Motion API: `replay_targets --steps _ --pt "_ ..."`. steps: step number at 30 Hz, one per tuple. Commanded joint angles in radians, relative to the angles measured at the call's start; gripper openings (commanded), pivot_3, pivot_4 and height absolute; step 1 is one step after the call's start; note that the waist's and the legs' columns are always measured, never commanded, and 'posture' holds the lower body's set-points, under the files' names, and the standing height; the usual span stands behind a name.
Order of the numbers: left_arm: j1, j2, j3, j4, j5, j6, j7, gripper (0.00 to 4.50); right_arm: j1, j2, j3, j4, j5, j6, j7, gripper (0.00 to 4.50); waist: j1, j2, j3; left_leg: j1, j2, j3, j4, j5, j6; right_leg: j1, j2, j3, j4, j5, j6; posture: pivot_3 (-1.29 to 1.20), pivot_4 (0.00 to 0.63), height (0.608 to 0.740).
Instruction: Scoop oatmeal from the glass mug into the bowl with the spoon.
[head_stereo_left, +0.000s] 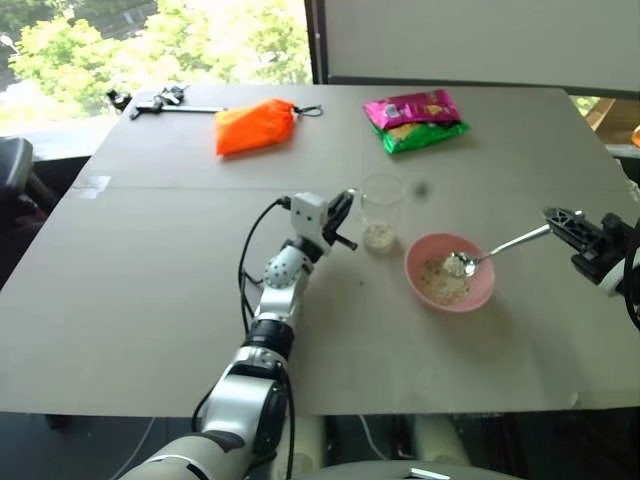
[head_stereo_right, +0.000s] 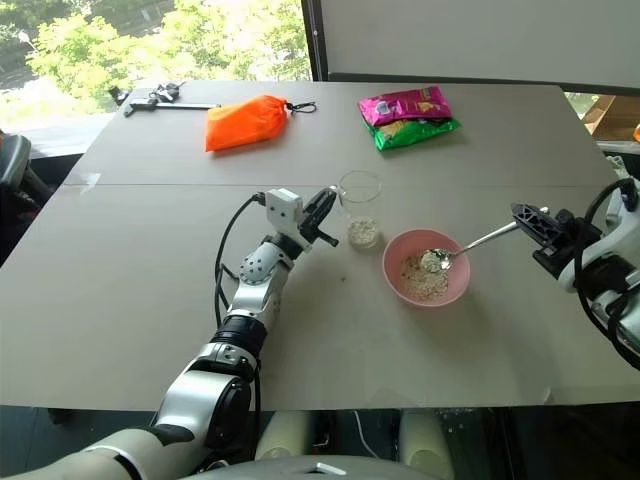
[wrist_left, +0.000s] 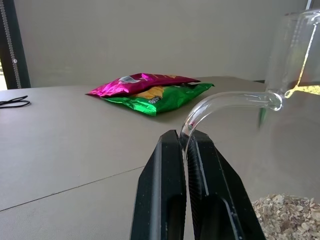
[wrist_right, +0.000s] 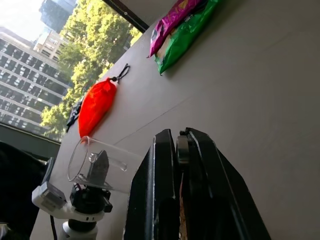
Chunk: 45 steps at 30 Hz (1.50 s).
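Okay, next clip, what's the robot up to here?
It is moving oatmeal from a pink bowl to a glass mug. The left gripper is shut on the mug's handle, steadying it on the table. The right gripper is shut on the spoon, whose head sits over the bowl with oats on it. Some oatmeal remains in the bowl, and a little already lies in the mug.

Flat grey bench (head_stereo_left: 150, 280). Along its far edge, from left: dark metal tool (head_stereo_left: 160, 103) at the corner; crumpled orange fabric pouch (head_stereo_left: 254, 126) with black cord; pink-and-green foil snack packets (head_stereo_left: 414, 120), touching, well apart from the pouch.
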Motion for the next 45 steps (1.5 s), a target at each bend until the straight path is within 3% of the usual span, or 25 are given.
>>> replay_targets --steps 1,10,17,24,26,29,33,41,45 --pt "-0.006 -0.002 0.0 0.01 0.004 -0.022 -0.006 0.03 -0.059 -0.07 0.046 -0.05 -0.079 0.01 0.051 0.0 0.001 0.0 0.0 0.0 0.0 0.0 0.0 0.0 0.0 0.0 0.0 0.0 0.0 0.0 0.0 0.0 0.15 0.696" --pt "0.001 -0.012 -0.003 0.009 0.008 -0.031 0.002 0.03 -0.207 -0.294 0.226 -0.144 -0.455 0.095 0.256 0.0 0.002 -0.001 0.001 -0.001 0.0 -0.001 0.0 0.001 -0.001 0.0 -0.001 -0.001 -0.001 0.0 0.0 0.0 0.15 0.696" --pt "0.009 -0.011 -0.003 0.006 0.012 -0.035 0.008 0.03 -0.352 -0.391 0.306 -0.191 -0.583 0.147 0.412 0.0 0.002 -0.002 0.002 -0.001 0.001 -0.002 0.001 0.001 -0.001 0.0 -0.001 -0.002 -0.001 0.0 0.0 0.0 0.15 0.696" --pt "0.01 -0.016 -0.004 0.006 0.018 -0.038 0.015 0.03 -0.352 -0.266 0.222 -0.082 -0.395 0.144 0.279 0.0 0.002 -0.004 0.002 -0.001 0.001 -0.001 0.001 0.003 -0.004 0.0 -0.002 -0.002 0.0 0.0 0.0 0.0 0.15 0.696" --pt "0.011 -0.015 -0.005 0.007 0.019 -0.039 0.015 0.03 -0.36 -0.215 0.187 -0.005 -0.255 0.094 0.156 0.0 0.002 -0.005 0.003 -0.001 0.001 -0.001 0.001 0.003 -0.004 0.0 -0.002 -0.002 0.0 0.0 0.0 0.0 0.15 0.696" --pt "0.011 -0.014 -0.006 0.008 0.019 -0.04 0.015 0.03 -0.425 -0.146 0.174 0.08 -0.086 0.004 -0.014 0.0 0.002 -0.005 0.003 -0.001 0.001 -0.001 0.002 0.003 -0.004 0.001 -0.002 -0.002 0.0 0.0 0.0 0.0 0.15 0.696" --pt "0.011 -0.011 -0.007 0.009 0.021 -0.039 0.014 0.03 -0.59 -0.042 0.225 0.132 0.015 -0.089 -0.149 0.0 -0.002 -0.004 0.003 0.0 0.001 0.0 0.002 0.003 -0.004 0.0 -0.001 -0.001 0.002 0.0 0.0 0.0 0.15 0.696" --pt "0.011 -0.003 -0.019 -0.011 0.043 -0.055 0.023 0.03 -0.773 0.146 0.402 0.219 -0.173 -0.052 -0.113 0.0 0.001 -0.003 0.002 -0.001 0.001 0.001 0.002 0.003 -0.004 0.0 -0.002 -0.001 0.001 0.0 0.0 0.0 0.15 0.696" --pt "0.021 0.008 -0.022 -0.05 0.051 -0.057 0.028 0.03 -0.764 0.124 0.49 0.212 -0.352 0.045 -0.009 0.0 0.001 -0.003 0.002 -0.002 0.001 0.0 0.002 0.003 -0.004 0.0 -0.002 -0.002 0.0 0.0 0.0 0.0 0.15 0.696"
